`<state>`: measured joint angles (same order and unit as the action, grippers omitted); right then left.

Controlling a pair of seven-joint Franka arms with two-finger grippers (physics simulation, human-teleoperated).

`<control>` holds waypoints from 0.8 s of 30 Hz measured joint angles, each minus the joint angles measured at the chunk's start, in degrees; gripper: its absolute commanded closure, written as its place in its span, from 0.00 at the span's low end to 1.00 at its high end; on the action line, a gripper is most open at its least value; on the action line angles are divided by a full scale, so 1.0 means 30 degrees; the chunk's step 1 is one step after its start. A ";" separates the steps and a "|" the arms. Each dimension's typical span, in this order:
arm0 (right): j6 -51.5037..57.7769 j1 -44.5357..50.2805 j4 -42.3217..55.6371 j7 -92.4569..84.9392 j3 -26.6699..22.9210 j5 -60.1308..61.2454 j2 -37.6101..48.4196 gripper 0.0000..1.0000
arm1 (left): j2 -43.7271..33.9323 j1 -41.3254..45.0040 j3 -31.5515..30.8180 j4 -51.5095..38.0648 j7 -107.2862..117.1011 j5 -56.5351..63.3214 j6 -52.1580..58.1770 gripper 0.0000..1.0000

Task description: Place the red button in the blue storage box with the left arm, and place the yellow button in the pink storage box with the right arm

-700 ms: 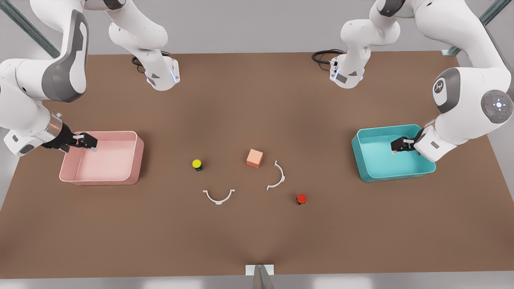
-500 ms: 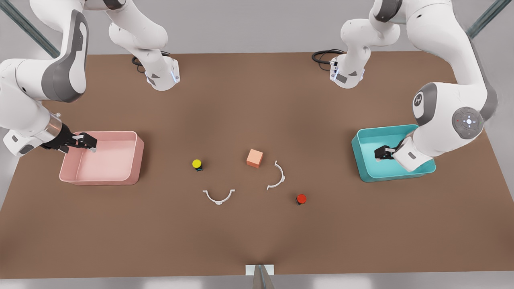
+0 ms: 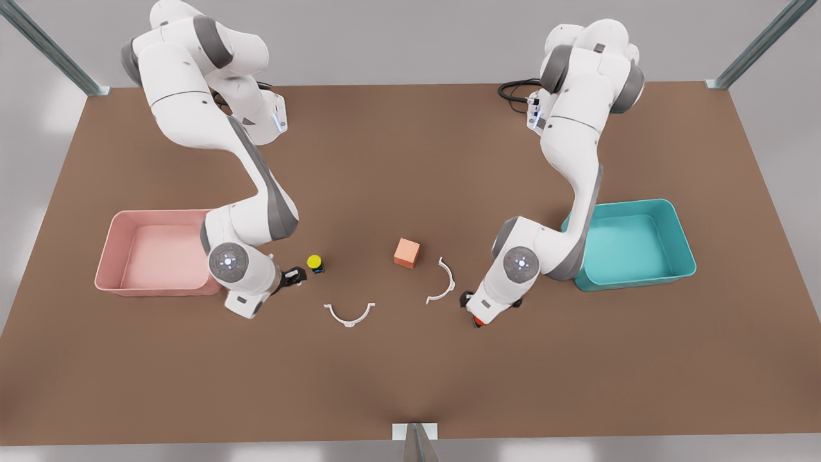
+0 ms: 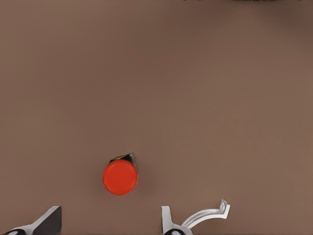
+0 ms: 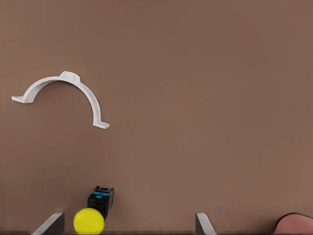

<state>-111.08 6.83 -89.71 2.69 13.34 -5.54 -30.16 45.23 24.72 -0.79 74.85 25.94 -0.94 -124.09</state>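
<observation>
The pink storage box (image 3: 154, 253) holds nothing. Just beside it, the right gripper (image 3: 296, 277) is spread wide near the yellow button (image 3: 314, 262) on the table (image 3: 397, 378). The left gripper (image 3: 470, 307), also wide, hangs over the red button (image 4: 120, 176), plain in its wrist view. The blue storage box (image 3: 632, 247) holds nothing.

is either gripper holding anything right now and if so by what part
Nothing held. The left gripper hangs open over the red button; the right gripper open by the yellow button.

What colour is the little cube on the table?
Orange cube, best seen in the front view.
</observation>
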 measured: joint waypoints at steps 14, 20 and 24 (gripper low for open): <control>-0.3789 0.0162 -0.6508 0.5502 0.1387 -0.0385 0.0993 0.00 | 0.2375 -0.0024 0.0012 0.0357 0.4812 -0.0134 -0.2524 0.18; -0.5958 0.0407 -0.6763 0.6947 0.1407 -0.0772 0.0339 0.00 | 0.2539 -0.0055 0.0023 0.0107 0.5968 -0.0085 -0.2702 0.23; -0.7225 0.0164 -0.7352 0.7678 0.1349 -0.1087 0.0277 0.00 | 0.2554 -0.0090 0.0051 -0.0001 0.6557 -0.0065 -0.2756 0.41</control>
<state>-132.75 7.32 -111.76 25.72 17.39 -8.80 -29.33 52.90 24.44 -0.64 74.85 45.61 -1.14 -132.36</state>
